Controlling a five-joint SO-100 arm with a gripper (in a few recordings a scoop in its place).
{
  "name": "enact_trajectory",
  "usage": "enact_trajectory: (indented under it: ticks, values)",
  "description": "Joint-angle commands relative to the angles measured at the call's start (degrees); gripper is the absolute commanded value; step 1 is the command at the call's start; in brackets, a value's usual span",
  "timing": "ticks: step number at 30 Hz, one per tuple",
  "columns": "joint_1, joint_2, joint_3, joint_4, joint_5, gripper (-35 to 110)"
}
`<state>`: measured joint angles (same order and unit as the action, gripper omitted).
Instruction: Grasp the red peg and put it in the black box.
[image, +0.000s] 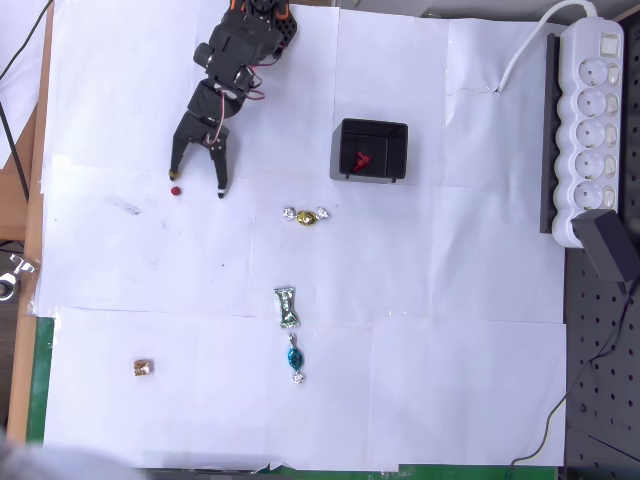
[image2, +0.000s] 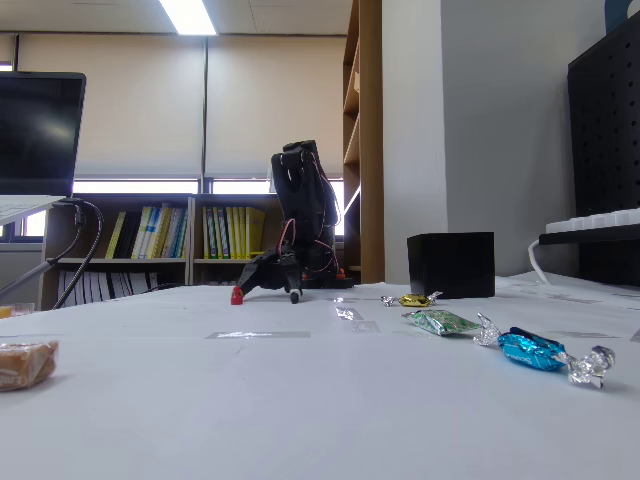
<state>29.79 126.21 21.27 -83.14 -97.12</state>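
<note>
Overhead view: the arm reaches down from the upper left of the frame, and its gripper has its two fingers spread wide, tips lowered toward the white paper-covered table. The red peg lies just below the left fingertip, at the outer edge of the gap; whether it touches that finger cannot be told. Nothing is held. The black box sits right of centre in the upper half, well apart from the peg, with a bright-red angular piece inside it. Below the box lie a gold candy, then a green candy and a blue candy toward the lower middle. A brown candy lies at lower left. A white power strip runs along the right edge.

Fixed view: low across the table, the gripper rests at mid-frame with fingertips down at the surface. The red peg stands at the left fingertip. The black box stands to the right.
</note>
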Motion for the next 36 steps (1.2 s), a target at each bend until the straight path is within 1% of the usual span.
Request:
enact_trajectory:
  ticks: [1,17,36]
  values:
    - [0.79,0.09,1.58,-0.62,0.09,39]
    - [1.58,0.44,5.19,1.67,0.7,39]
    - [-0.18,0.62,6.59,2.99,0.97,39]
